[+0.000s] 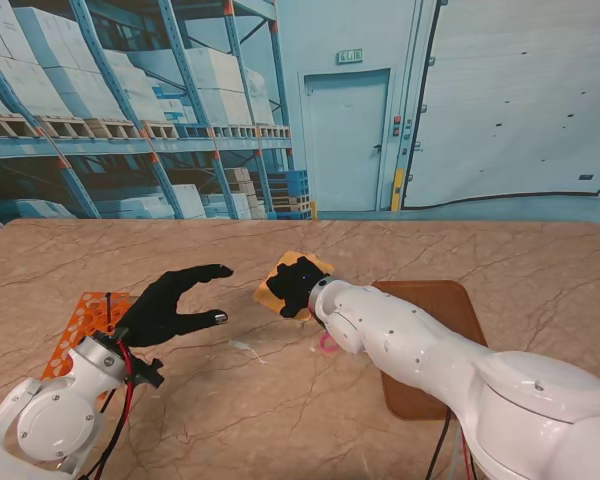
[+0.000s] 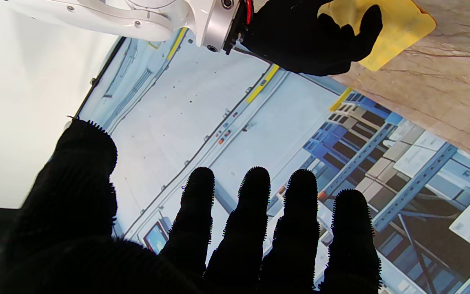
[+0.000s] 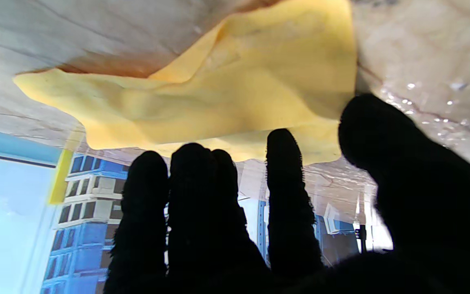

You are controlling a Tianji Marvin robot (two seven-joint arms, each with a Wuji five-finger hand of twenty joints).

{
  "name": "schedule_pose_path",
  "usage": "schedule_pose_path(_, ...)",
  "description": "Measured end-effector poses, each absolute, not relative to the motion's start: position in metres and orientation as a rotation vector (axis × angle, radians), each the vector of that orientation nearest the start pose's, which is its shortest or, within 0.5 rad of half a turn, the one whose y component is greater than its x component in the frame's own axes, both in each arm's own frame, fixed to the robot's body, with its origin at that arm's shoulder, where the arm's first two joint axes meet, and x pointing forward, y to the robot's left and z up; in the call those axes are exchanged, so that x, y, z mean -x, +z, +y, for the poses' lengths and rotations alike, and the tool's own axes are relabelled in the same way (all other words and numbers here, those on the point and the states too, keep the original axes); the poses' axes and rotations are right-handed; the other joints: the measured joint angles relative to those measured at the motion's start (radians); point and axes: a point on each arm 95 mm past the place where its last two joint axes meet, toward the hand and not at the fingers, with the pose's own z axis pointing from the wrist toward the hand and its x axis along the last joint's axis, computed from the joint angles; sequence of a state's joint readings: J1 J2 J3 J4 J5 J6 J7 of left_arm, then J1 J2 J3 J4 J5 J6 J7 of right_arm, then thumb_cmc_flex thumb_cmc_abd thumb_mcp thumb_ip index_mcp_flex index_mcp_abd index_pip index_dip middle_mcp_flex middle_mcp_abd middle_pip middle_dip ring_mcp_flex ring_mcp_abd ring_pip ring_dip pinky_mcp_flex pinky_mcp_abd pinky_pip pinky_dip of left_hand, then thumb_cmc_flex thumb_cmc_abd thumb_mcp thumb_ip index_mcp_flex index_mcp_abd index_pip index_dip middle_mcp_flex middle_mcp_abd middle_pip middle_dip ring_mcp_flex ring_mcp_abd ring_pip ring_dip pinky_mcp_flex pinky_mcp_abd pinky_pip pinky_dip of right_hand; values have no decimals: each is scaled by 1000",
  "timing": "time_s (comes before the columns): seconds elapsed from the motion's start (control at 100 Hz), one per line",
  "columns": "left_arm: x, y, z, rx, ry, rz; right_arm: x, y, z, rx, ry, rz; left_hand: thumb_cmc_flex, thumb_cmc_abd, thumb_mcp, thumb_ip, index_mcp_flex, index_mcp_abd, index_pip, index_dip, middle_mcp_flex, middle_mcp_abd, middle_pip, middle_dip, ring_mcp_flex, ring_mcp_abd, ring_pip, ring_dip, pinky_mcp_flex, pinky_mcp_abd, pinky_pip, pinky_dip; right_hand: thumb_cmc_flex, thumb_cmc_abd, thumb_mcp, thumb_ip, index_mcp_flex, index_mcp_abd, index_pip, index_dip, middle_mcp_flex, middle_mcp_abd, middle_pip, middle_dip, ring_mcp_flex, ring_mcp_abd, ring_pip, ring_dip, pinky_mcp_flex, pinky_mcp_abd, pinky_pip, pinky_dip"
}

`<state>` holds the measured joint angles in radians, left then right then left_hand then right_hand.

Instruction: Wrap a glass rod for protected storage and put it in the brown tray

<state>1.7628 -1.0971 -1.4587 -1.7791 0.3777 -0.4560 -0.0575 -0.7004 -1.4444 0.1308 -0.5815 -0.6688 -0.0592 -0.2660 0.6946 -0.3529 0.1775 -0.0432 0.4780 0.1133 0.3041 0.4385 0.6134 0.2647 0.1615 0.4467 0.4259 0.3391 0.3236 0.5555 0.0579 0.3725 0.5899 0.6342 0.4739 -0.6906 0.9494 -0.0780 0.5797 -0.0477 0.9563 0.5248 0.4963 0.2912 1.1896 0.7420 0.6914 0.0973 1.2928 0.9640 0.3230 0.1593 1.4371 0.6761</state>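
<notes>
Right now my right hand [image 1: 298, 283] is resting on the yellow cloth [image 1: 277, 291] mid-surface, fingers draped over it; whether they are pinching it I cannot tell. My left hand [image 1: 170, 305] is hovering open and empty, well to the left of the cloth. I am not making out the glass rod itself; it may be lying under the cloth. The cloth is looking soft and rumpled, one edge lifting. The brown tray [image 1: 450, 310] is sitting just right of the cloth, nearer my right arm.
</notes>
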Motion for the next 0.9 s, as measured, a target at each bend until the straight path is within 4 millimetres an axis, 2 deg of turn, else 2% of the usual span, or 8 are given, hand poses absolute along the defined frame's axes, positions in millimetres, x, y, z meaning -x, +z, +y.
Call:
schedule_pose_path(0.04, -355, -268, 27, 1391, -2261, 1206, -529, -382, 159, -777, 1348, 1992, 0, 0, -2, 0, 0, 0, 0, 0, 0, 0, 0, 0, 4, 0, 0, 0, 0, 0, 0, 0, 10, -11, 23, -23, 10, 1, 25, -34, 2, 0, 0, 0, 2, 1, 1, 0, 7, 5, 1, 0)
schedule_pose_path(0.12, -355, -269, 27, 1391, -2261, 1204, -530, -382, 161, -776, 1347, 1999, 0, 0, -12, 0, 0, 0, 0, 0, 12, 0, 6, 1, 8, 0, 1, 0, 0, 0, 0, 0, 44, -19, 56, -29, 26, 2, 76, -101, 22, 0, 1, -2, 17, 7, 5, -2, 10, 11, 2, -1)
schedule_pose_path(0.14, -355, -269, 27, 1391, -2261, 1203, -530, -382, 162, -778, 1347, 2000, 0, 1, -12, 0, 0, 0, 0, 0, 12, 0, 6, 1, 8, 0, 1, 0, 0, 0, 0, 0, 51, -19, 62, -47, 30, 2, 86, -114, 24, 0, 1, -4, 17, 8, 10, -2, 10, 11, 3, -1)
schedule_pose_path(0.24, -355, -269, 28, 1393, -2260, 1201, -530, -382, 165, -783, 1348, 2005, 2, 12, -15, 0, 5, 0, 0, 0, 12, 0, 6, 1, 8, 0, 1, 0, 0, 0, 0, 0, 68, -20, 68, -48, 53, 2, 120, -148, 40, 0, 1, -13, 24, 12, 13, -3, 10, 11, 3, -1)
schedule_pose_path(0.31, -355, -269, 28, 1396, -2262, 1199, -530, -382, 167, -789, 1351, 2009, 5, 12, -15, 0, 9, 0, 0, 0, 12, 0, 6, 1, 8, 0, 1, 0, 0, 0, 0, 0, 83, -16, 67, -48, 76, 2, 134, -153, 48, 0, 1, -17, 25, 17, 14, -4, 10, 12, 3, -1)
schedule_pose_path(0.47, -356, -270, 28, 1403, -2261, 1200, -529, -382, 168, -798, 1357, 2018, 5, 12, -23, 0, 13, 0, 0, 0, 12, 0, 6, 1, 8, 0, 9, 0, 0, 0, 1, 0, 176, 57, 63, -45, 115, -15, 181, -153, 63, -2, 3, -58, 33, 20, 22, -7, 21, 19, 4, -1)
schedule_pose_path(0.68, -356, -271, 29, 1410, -2260, 1202, -529, -383, 167, -819, 1368, 2022, 8, 12, -35, 0, 16, 0, 0, 0, 12, 0, 6, 1, 8, 0, 10, 0, 0, 0, 1, 0, 178, 80, 43, -45, 126, -102, 196, -136, 64, -2, 9, -81, 33, 20, 23, -15, 21, 21, 4, -1)
schedule_pose_path(0.9, -357, -272, 29, 1412, -2258, 1201, -524, -381, 165, -845, 1408, 2045, 11, 12, -37, 0, 16, 0, 0, 0, 12, 0, 6, 1, 9, 0, 10, 0, 0, 0, 1, 0, 177, 80, 31, -46, 137, -155, 156, -142, 64, -2, 10, -83, 33, 20, 23, -15, 21, 21, 4, -1)
